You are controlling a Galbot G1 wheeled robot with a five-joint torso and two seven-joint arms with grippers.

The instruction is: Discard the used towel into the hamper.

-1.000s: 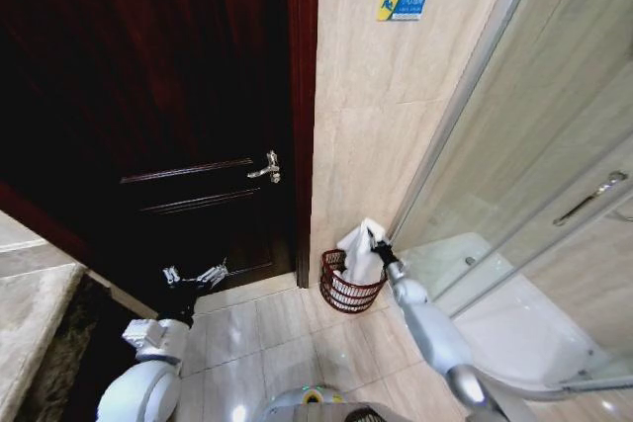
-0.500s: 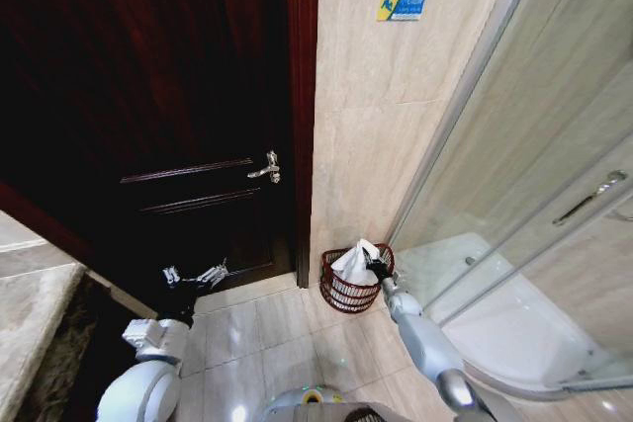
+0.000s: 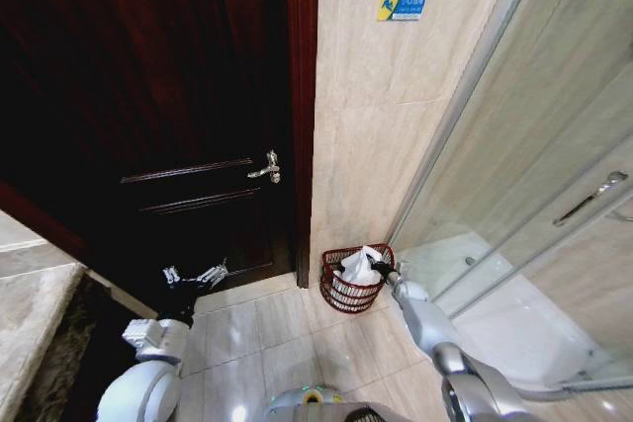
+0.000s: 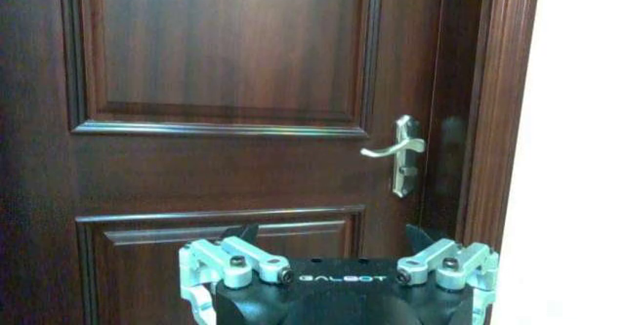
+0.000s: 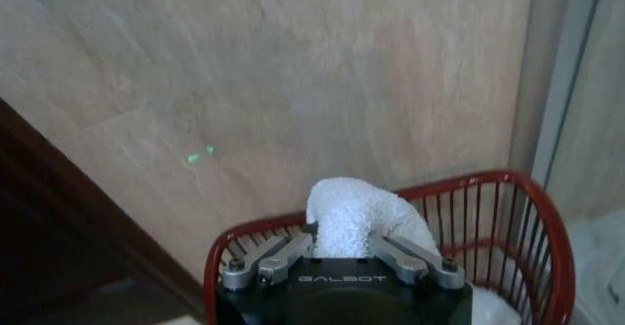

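Two arms on my screens, and the right one is doing the work. I've got the right tool (image 3: 381,269) reaching forward and down over the hamper (image 3: 351,291), which stands upright on the tiled floor (image 3: 297,343) in the corner, close against the beige wall (image 3: 376,126) with the shower enclosure's glass (image 3: 534,145) just beside it on my right. From the head camera the hamper's open mouth faces up, and its dark red ribs run vertically down to the base.

On the right wrist camera, the tool (image 5: 344,243) has its fingers (image 5: 278,253) clenched on the white towel (image 5: 353,215). The towel humps up between the fingers and bends over, with the rest of it trailing down inside the hamper (image 5: 528,222), so its long axis runs roughly up and down, the free end pointing into the hamper. I can see the red rim curving round behind the towel. From the head camera the towel (image 3: 358,266) sits within the rim, bunched, its top poking just above the edge.

Left tool (image 3: 193,276) is parked low in front of the dark wooden door (image 3: 148,96). On the left wrist camera it (image 4: 337,255) faces the door panel, fingers spread apart, nothing between them, the silver door handle (image 4: 396,148) well ahead of it.
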